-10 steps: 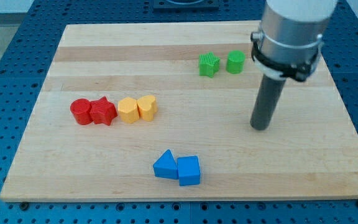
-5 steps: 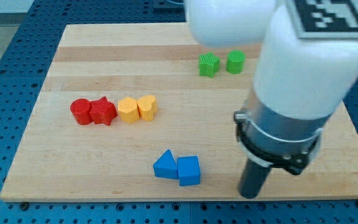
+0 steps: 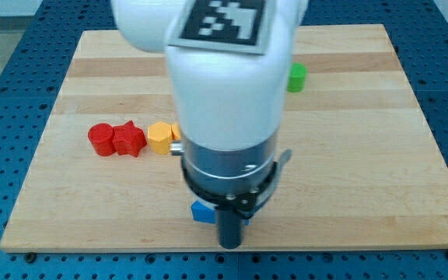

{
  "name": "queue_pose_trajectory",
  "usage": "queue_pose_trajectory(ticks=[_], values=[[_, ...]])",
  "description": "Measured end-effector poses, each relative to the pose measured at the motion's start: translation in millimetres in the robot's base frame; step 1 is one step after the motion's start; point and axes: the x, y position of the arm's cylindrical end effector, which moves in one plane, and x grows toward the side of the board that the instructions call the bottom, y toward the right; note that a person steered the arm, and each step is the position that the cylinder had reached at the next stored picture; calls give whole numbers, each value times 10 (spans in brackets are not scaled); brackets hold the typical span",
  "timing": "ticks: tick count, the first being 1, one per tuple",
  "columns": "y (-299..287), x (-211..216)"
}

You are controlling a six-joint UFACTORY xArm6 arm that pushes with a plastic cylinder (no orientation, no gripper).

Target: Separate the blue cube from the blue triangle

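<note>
Wooden board (image 3: pixel 411 117) — blue perforated table (image 3: pixel 6 117) beneath.

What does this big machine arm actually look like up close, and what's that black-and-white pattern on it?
A bulky glossy white casing carries a black-and-white square marker like a QR tag. Below it sits a grey metal cylinder ringed by a black clamp band. It ends in a straight dark rod, my tip; there is no hand.
</note>
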Motion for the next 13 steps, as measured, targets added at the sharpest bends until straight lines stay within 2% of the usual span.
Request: queue_pose_trajectory(ticks=[3, 7, 13], values=[[-57, 0], [156, -255], [156, -1269]])
